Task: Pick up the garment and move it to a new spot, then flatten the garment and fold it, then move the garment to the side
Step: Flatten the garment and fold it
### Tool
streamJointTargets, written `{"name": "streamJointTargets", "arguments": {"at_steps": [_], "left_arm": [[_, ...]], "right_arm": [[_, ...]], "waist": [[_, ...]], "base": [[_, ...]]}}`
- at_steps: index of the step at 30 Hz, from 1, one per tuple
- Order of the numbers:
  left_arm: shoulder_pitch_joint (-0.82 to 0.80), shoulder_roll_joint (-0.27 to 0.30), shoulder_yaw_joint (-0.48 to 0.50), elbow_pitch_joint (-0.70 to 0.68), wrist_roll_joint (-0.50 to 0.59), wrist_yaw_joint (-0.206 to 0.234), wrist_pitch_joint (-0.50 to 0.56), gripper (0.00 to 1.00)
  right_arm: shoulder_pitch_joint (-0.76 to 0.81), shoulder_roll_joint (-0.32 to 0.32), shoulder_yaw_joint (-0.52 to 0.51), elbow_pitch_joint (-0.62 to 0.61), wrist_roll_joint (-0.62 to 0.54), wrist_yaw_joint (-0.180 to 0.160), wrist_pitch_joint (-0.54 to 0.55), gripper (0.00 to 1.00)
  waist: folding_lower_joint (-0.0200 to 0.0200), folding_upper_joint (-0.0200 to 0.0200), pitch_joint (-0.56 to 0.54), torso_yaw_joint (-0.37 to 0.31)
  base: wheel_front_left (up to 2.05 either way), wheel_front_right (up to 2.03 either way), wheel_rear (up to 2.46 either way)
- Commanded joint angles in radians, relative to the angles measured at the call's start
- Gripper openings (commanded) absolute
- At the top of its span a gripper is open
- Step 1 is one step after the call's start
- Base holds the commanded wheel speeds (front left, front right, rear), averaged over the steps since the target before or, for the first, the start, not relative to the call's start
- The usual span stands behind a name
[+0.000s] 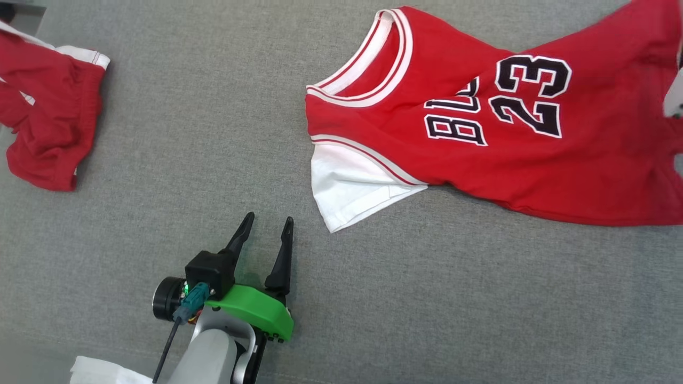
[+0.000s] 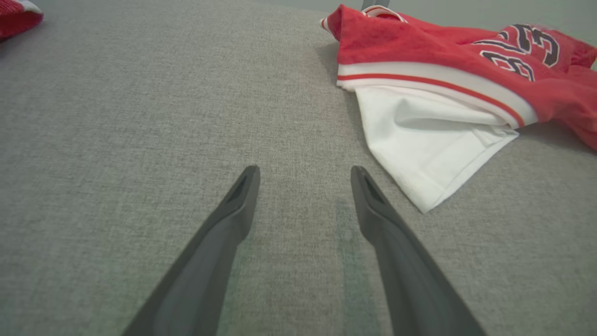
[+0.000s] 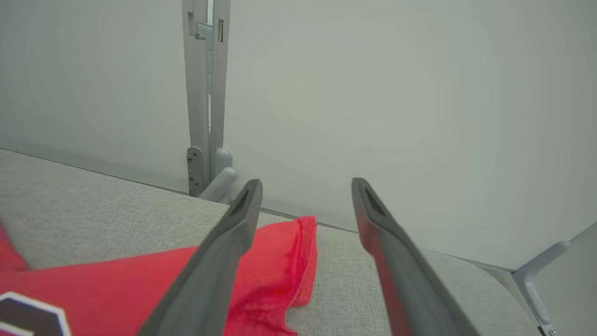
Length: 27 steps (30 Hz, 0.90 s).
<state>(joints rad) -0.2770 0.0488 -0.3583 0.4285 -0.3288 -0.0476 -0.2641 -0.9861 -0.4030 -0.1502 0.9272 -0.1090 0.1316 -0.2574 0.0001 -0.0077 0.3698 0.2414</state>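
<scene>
The garment (image 1: 480, 117) is a red jersey with white trim, black "23" lettering and a white sleeve (image 1: 352, 186). It lies spread and slightly rumpled on the grey fabric surface (image 1: 213, 133) at the upper right. My left gripper (image 1: 268, 218) stands open on the bare surface, just left of the white sleeve (image 2: 429, 149) and apart from it. In the left wrist view the left gripper (image 2: 304, 171) has nothing between its fingers. My right gripper (image 3: 305, 186) is open and empty, hovering over a red edge of the jersey (image 3: 280, 261) near the wall.
A second red garment with white trim (image 1: 48, 106) lies crumpled at the far left. A white cloth (image 1: 101, 372) shows at the bottom left edge. A pale wall (image 3: 396, 93) with grey posts (image 3: 205, 93) bounds the surface beyond the jersey.
</scene>
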Motion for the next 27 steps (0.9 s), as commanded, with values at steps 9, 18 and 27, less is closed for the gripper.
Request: {"name": "streamJointTargets", "arguments": {"at_steps": [9, 18, 27], "left_arm": [[0.058, 0.004, 0.072, 0.019, 0.05, -0.007, 0.0, 1.0], [0.142, 0.004, 0.157, 0.019, 0.084, -0.017, 0.0, 1.0], [0.239, 0.003, 0.194, -0.007, 0.113, -0.037, 0.0, 1.0]], "right_arm": [[0.354, 0.147, -0.031, -0.251, 0.12, -0.002, -0.008, 1.0], [0.673, 0.241, 0.022, -0.442, 0.229, -0.002, -0.008, 1.0], [0.869, 0.305, 0.045, -0.531, 0.245, -0.002, -0.008, 1.0]], "waist": [[-0.0001, 0.0077, -0.172, -0.15], [-0.0001, 0.0077, -0.268, -0.237], [-0.0001, 0.0077, -0.348, -0.295]], "base": [[0.0, 0.0, 0.0], [0.0, 0.0, 0.0], [0.0, 0.0, 0.0]]}}
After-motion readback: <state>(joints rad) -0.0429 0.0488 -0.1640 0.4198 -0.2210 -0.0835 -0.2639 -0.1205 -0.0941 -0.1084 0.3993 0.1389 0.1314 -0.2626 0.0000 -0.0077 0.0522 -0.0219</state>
